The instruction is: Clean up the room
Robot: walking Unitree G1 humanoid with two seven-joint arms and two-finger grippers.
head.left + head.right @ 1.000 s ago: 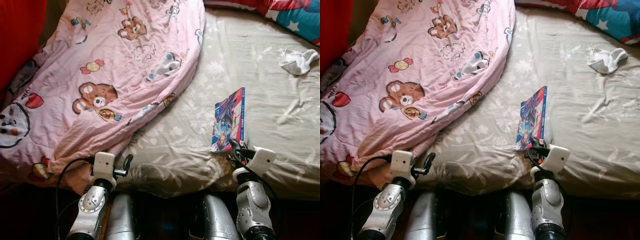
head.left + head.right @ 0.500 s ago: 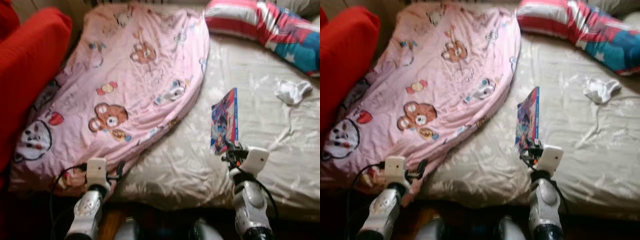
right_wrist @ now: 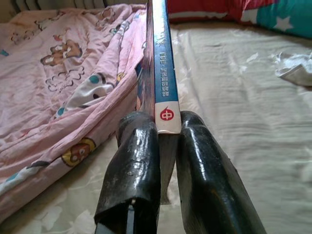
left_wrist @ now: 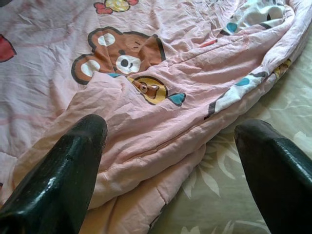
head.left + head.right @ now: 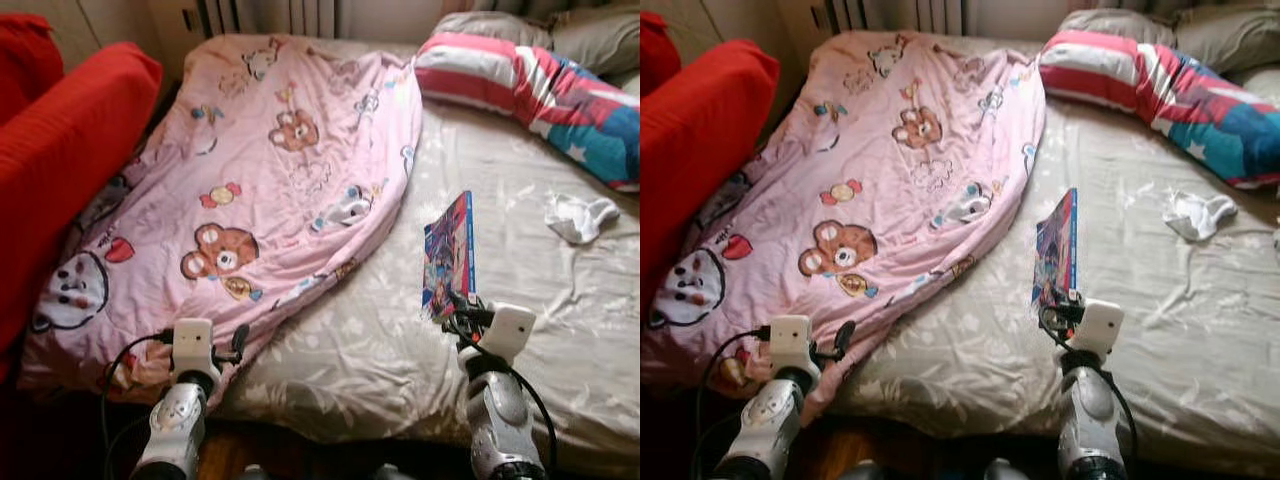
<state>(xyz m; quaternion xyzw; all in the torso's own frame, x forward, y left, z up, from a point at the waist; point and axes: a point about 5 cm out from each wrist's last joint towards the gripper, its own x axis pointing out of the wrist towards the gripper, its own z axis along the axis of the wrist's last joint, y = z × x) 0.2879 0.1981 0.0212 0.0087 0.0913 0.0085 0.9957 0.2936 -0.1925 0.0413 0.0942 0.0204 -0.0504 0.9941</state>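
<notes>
Right wrist view: right gripper [image 3: 168,146] fingers pinched on the upright comic book [image 3: 163,73]; left gripper [image 4: 170,146] spread wide.

Bed [image 5: 520,400]: takes up the middle and right of the frame.
Quilt [image 5: 270,190]: on the bed's left half, upper middle down to lower left.
Cushion [image 5: 60,170]: left edge, beside the quilt.
Pillow [image 5: 540,100]: upper right, at the bed's far end.
Book [image 5: 449,255]: right of centre, just right of the quilt's edge.
Sock [image 5: 580,216]: right edge, well apart from the book, below the pillow.
Left claw [image 5: 238,338]: lower left, at the quilt's near edge.
Right claw [image 5: 452,312]: lower right, at the book's near end.
</notes>
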